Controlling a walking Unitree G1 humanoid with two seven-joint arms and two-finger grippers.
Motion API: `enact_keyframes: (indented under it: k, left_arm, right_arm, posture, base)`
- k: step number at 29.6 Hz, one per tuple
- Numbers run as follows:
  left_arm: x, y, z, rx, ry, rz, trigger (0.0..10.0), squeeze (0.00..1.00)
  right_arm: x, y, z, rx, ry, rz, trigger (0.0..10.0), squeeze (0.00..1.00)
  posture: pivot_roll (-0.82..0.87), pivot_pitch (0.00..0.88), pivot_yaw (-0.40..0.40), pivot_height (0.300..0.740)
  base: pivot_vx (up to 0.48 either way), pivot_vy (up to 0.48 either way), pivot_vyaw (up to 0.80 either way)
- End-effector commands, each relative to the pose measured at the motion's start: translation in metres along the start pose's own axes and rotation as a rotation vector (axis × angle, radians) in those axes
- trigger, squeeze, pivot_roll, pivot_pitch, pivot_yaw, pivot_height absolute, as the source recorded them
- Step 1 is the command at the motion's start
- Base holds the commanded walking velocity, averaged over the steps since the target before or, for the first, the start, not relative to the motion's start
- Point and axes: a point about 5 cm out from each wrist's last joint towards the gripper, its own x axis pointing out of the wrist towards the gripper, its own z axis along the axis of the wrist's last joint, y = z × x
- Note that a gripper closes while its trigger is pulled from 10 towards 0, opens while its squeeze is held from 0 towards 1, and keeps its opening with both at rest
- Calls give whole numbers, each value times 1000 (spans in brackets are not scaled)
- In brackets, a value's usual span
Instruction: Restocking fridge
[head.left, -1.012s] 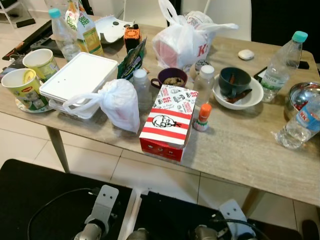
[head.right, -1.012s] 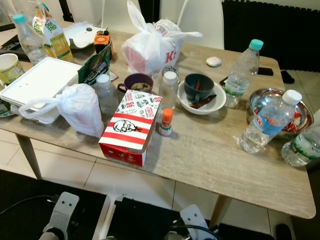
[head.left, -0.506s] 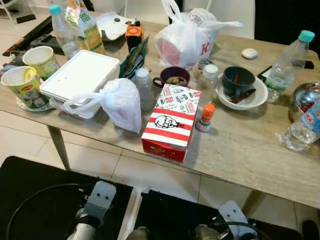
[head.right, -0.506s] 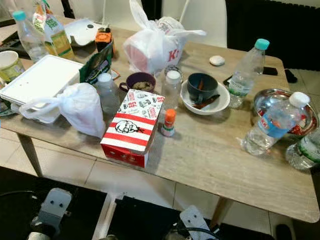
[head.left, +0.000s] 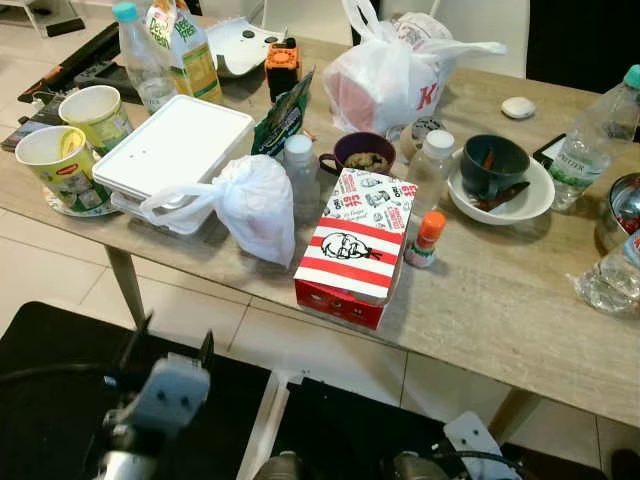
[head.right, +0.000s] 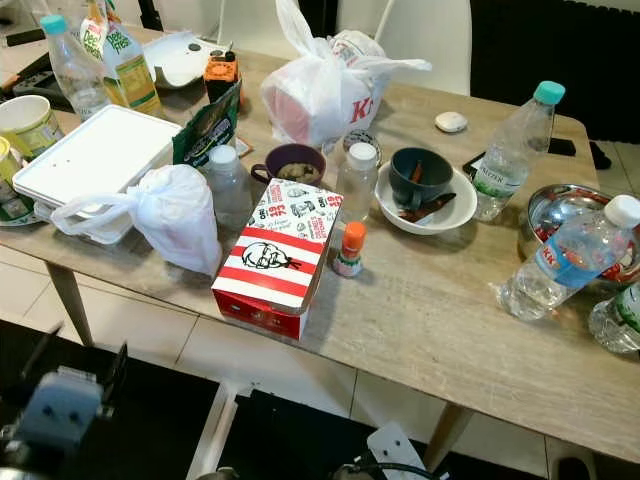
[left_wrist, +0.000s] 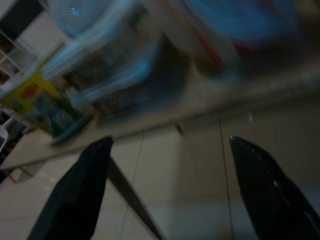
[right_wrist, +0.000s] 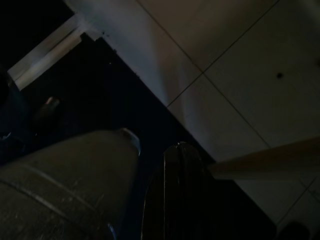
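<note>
A red-and-white striped box (head.left: 354, 247) lies flat near the front edge of the wooden table (head.left: 500, 300), its long axis running from that edge back toward a purple cup (head.left: 354, 155), with a tied white bag (head.left: 255, 205) just to its left and a small orange-capped bottle (head.left: 425, 238) just to its right. Since a moment ago the left gripper (left_wrist: 170, 195) has risen from below, blurred. Its fingers are spread apart and empty, just in front of the table's front edge and left of the box, pointing nearly level toward the table.
</note>
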Motion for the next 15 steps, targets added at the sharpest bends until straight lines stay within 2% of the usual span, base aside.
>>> enact_keyframes:
  k: [1, 4, 5, 6, 7, 9, 11, 13, 15]
  left_arm:
    - [13, -2, 3, -146, 49, 28, 10000, 1000]
    - [31, -6, 15, -283, 37, 8, 10000, 1000]
    - [35, -7, 19, -324, 27, -4, 10000, 565]
    - [42, -10, 23, -431, 34, -21, 10000, 0]
    - [42, -10, 23, -431, 34, -21, 10000, 0]
    - [55, -18, 35, -725, 35, -64, 10000, 0]
    - [57, -18, 36, -741, 28, -54, 10000, 0]
    - [58, -21, 43, -809, 5, -73, 10000, 0]
    - [59, -22, 46, -831, -5, -85, 10000, 0]
  right_arm:
    - [-3, 1, -9, -3, 38, -1, 10000, 0]
    - [-3, 0, -9, -2, 39, -8, 10000, 0]
    - [-3, -1, -9, 0, 39, -11, 10000, 0]
    - [-3, -2, -9, 1, 39, -15, 10000, 0]
    - [-3, -2, -9, 1, 39, -15, 10000, 0]
    - [-5, -4, -12, 1, 45, -21, 10000, 0]
    - [-5, -4, -13, 0, 47, -22, 10000, 0]
    - [-6, -5, -14, -2, 51, -24, 10000, 0]
    - [-6, -5, -14, -2, 51, -24, 10000, 0]
  posture:
    - [28, 141, -17, 740]
    - [15, 135, -17, 740]
    - [15, 135, -17, 740]
    - [6, 131, -18, 740]
    - [6, 131, -18, 740]
    - [-4, 125, -19, 740]
    - [-4, 125, -19, 740]
    - [-8, 123, -24, 740]
    - [-8, 123, -24, 740]
  base:
    - [0, 0, 0]
    - [0, 0, 0]
    - [0, 0, 0]
    - [0, 0, 0]
    - [0, 0, 0]
    - [0, 0, 0]
    - [0, 0, 0]
    - [0, 0, 0]
    - [0, 0, 0]
